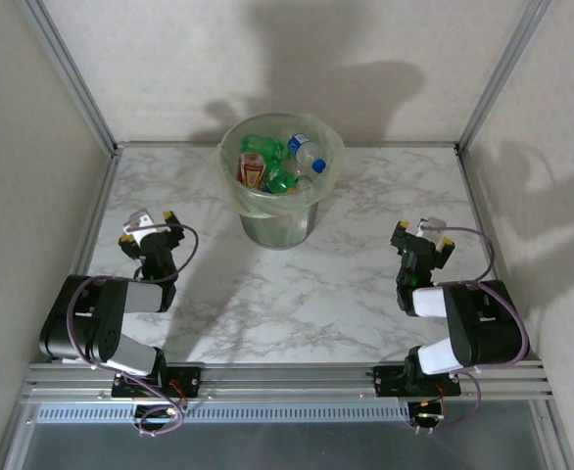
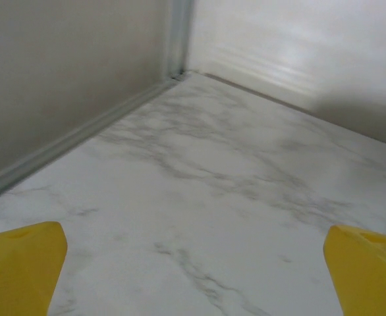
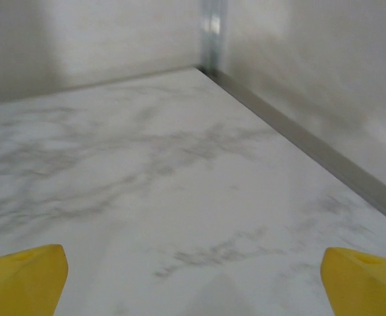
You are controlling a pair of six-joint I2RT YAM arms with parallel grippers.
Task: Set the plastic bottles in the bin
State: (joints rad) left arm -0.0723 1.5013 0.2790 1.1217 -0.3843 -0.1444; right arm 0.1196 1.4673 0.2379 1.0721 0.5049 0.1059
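Note:
The bin (image 1: 279,230), a round grey can with a pale green bag over its rim, stands at the back middle of the marble table. Inside it lie several plastic bottles (image 1: 272,164): green ones, a clear one with a blue cap, and a red-labelled one. My left gripper (image 1: 151,223) is open near the left edge, well to the bin's left and nearer. Its yellow fingertips (image 2: 22,263) stand wide apart over bare marble. My right gripper (image 1: 423,235) is open on the right side, its yellow fingertips (image 3: 361,276) also apart with nothing between them.
Metal frame posts and white walls close the table on three sides, with a corner post (image 2: 178,39) ahead of the left gripper and another (image 3: 213,33) ahead of the right. The table (image 1: 365,196) surface shows grey-veined marble around the bin.

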